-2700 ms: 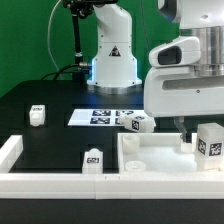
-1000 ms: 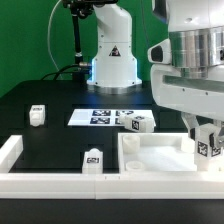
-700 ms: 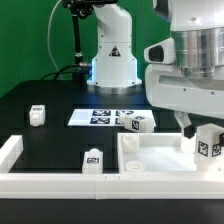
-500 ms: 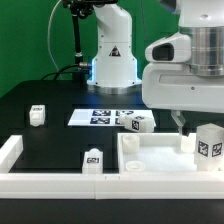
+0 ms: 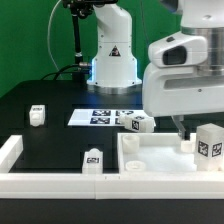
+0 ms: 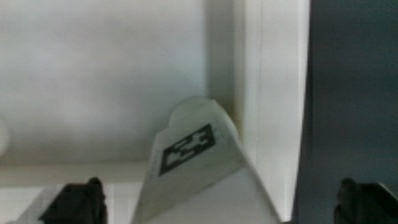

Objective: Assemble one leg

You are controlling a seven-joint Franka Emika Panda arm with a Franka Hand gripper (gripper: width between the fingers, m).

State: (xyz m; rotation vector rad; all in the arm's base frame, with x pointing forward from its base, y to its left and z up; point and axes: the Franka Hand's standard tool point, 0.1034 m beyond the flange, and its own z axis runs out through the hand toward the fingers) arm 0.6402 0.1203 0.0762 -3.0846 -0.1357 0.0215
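No higher than in the previous frame, claw (image 6: pixel 215 205) hangs above the leg (image 5: pixel 209 141) in the tabletop (image 5: pixel 160 160) corner, fingers apart and empty; leg appears seated.

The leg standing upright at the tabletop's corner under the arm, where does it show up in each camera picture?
Exterior view: the leg stands at the exterior view's right edge, on the white tabletop, below the arm.
Wrist view: the same leg is seen from above, between the end effector fingertips, against the tabletop's raised rim.
Shared landmark: the white tabletop's rim.
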